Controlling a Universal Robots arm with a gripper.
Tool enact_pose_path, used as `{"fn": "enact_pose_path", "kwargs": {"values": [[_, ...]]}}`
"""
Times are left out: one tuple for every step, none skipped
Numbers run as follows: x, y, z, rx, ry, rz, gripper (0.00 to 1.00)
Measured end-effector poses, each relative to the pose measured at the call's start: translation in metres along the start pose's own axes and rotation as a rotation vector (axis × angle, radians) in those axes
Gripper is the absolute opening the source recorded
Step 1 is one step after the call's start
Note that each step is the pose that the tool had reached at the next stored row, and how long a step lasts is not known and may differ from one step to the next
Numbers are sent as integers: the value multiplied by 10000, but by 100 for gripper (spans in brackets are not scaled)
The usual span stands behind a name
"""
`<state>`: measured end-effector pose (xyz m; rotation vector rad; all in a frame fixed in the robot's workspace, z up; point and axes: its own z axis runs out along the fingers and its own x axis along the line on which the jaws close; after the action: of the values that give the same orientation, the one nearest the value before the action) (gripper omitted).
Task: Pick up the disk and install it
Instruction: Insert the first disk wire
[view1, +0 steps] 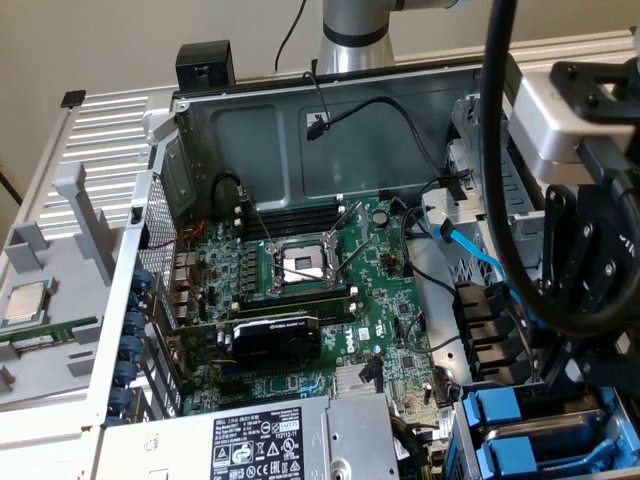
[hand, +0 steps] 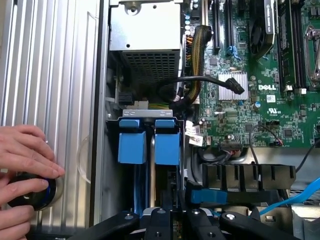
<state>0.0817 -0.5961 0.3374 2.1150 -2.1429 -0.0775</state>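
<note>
Black links of the claw (hand: 174, 221) cross the near edge of the wrist view. They are drawn in close together, so the claw stands closed or very nearly so; whether it pinches anything at its tips cannot be told. It hangs right over the drive bay, above the far end of the disk (hand: 167, 145).

That disk sits on edge inside the bay, in the slot on the motherboard's side, with its blue carrier front pointing toward the power supply cage (hand: 145, 50). A thin silver edge runs along it from the blue front toward the claw. Just beside it, in the outer slot, a second blue-framed carrier (hand: 132, 142) stands parallel and level with it.

A small blue plastic piece (hand: 207, 196) lies close beside the claw. Past it runs a row of black plastic housings (hand: 247, 176), with a light-blue cable (hand: 305, 192) trailing off beyond.

Further out lies the green motherboard (hand: 260, 115) with a small silver heatsink (hand: 232, 82). In the exterior view an open processor socket (view1: 300, 265) sits at the board's middle, with a black graphics card (view1: 275, 335) near it.

Outside the case, at the exterior view's left, a square silver chip (view1: 25, 300) rests on a grey tray. A person's hand (hand: 25, 170) lies on a ribbed silver surface (hand: 50, 75), holding a round black knob with a blue ring (hand: 32, 190).
</note>
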Motion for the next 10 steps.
{"fn": "enact_pose_path", "kwargs": {"values": [[-2, 1, 2, 4, -5, 26, 17], [-2, 2, 2, 10, -8, 48, 17], [-2, 2, 2, 14, -8, 59, 17], [-2, 2, 1, 18, -9, 73, 17], [-2, 2, 1, 23, -10, 88, 17], [-2, 3, 1, 25, -12, 103, 17], [-2, 4, 1, 26, -14, 121, 17], [-2, 5, 2, 29, -16, 140, 17], [-2, 7, 2, 35, -18, 160, 17], [-2, 9, 3, 39, -20, 181, 17]]}}
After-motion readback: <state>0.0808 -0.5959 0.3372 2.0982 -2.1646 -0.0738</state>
